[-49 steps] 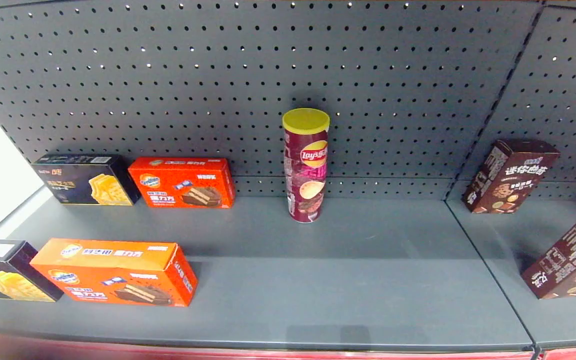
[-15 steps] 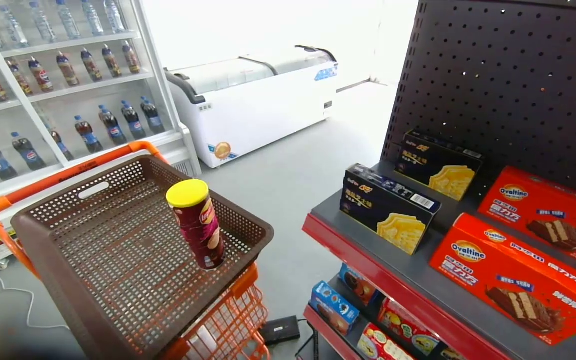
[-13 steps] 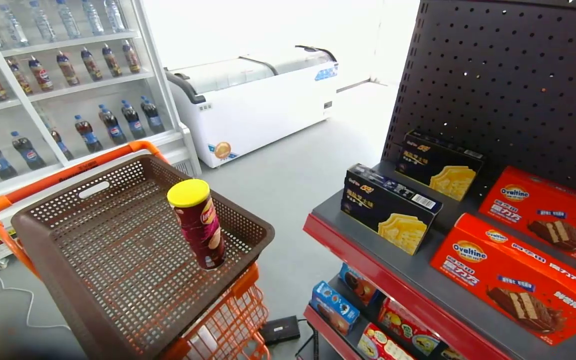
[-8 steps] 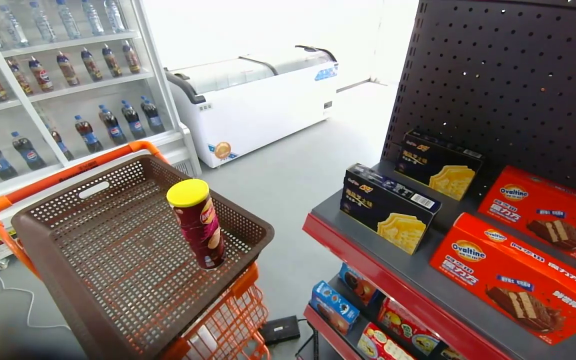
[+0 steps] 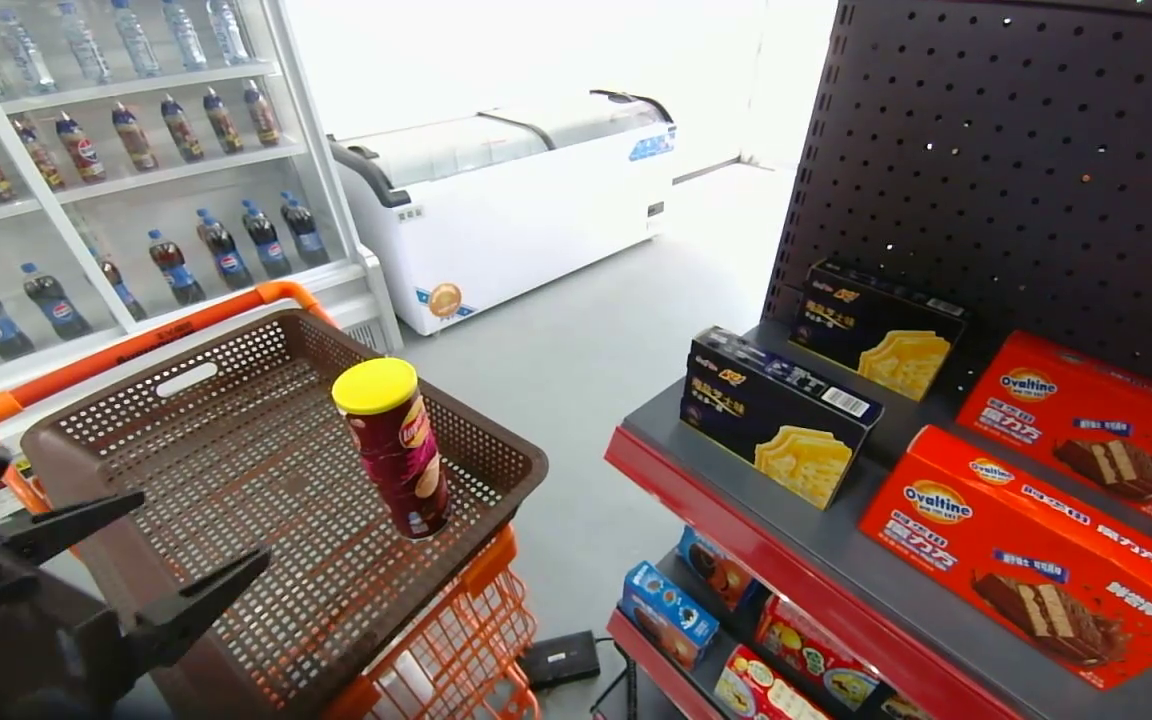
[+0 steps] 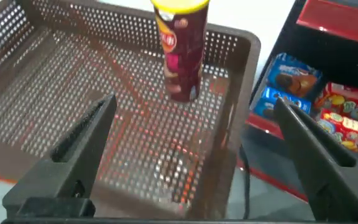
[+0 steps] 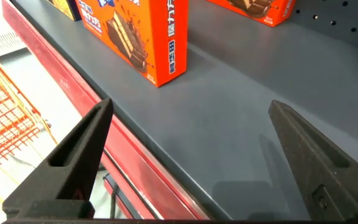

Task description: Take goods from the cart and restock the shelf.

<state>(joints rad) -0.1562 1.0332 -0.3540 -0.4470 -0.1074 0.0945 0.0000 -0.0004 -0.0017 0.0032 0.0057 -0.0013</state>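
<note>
Now the left hand [image 5: 204, 525] rises into sight, spread wide, near the upright chips can [image 5: 394, 450] in the cart basket [image 5: 266, 350]; right hand [image 7: 191, 104] spread above the shelf [image 7: 229, 130].

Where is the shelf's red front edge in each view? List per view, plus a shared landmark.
Head view: red front edge slants right of cart.
Left wrist view: edge over blue packs.
Right wrist view: edge before orange box.
Shared landmark: orange box, head and right wrist.

Your can [image 5: 394, 450] is maroon with a yellow lid. The basket [image 5: 236, 350] is brown and dotted with holes, the cart frame [image 5: 451, 645] orange. The shelf [image 5: 736, 530] is grey with a red edge, and on it you see orange boxes [image 5: 1031, 560] and black boxes [image 5: 784, 412] with yellow wafers.
</note>
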